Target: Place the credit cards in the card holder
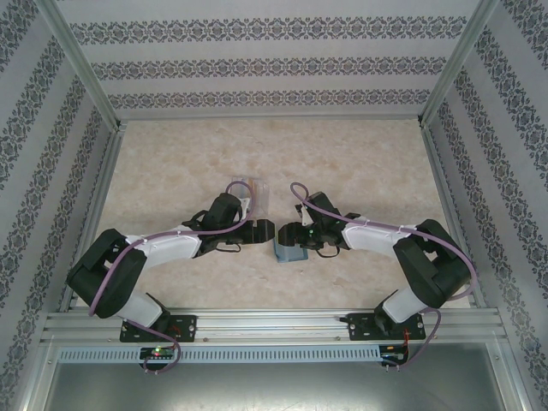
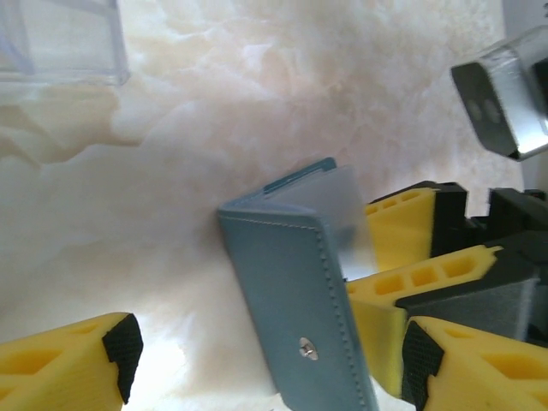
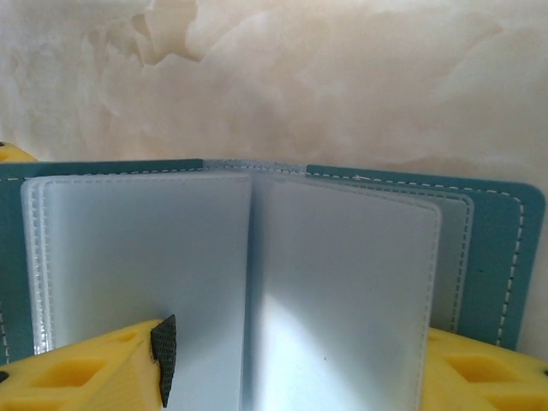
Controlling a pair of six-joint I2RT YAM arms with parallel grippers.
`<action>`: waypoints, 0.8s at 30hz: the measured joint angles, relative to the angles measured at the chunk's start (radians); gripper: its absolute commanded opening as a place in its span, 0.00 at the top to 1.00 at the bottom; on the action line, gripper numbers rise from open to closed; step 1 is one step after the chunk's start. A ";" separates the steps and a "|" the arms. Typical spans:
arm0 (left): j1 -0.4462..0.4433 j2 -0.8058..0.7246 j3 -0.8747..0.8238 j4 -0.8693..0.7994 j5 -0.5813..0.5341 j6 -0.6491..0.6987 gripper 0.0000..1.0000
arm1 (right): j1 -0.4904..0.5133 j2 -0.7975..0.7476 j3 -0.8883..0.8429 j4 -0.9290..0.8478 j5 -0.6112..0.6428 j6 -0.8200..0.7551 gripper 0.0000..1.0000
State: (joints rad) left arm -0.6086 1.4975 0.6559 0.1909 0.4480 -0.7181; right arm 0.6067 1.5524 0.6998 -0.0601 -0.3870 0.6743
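The left gripper point(image 2: 272, 358) has its jaws wide apart, and the card holder point(image 2: 295, 300) stands on edge between the yellow fingers point(image 2: 68, 364). The 9 o'clock finger is clear of it, and the 3 o'clock finger is just beside its stitched cover. The right gripper point(image 3: 308, 364) faces the open wallet. Its jaws are spread, with one pad point(image 3: 164, 360) in front of the left pale pocket leaf point(image 3: 145, 265) and the other finger behind the right leaf. I cannot tell whether they press on it. From above, the wallet sits on the table point(image 1: 171, 171) between both arms, with a clear case point(image 1: 248, 190) at its 11 o'clock, near but apart.
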 measured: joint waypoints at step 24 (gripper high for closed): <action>0.000 0.018 -0.011 0.061 0.023 -0.017 0.50 | 0.000 0.009 0.013 -0.014 0.001 0.000 0.36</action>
State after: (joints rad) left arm -0.6086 1.5158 0.6453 0.2516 0.4713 -0.7353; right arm 0.6071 1.5616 0.7132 -0.0742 -0.3862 0.6743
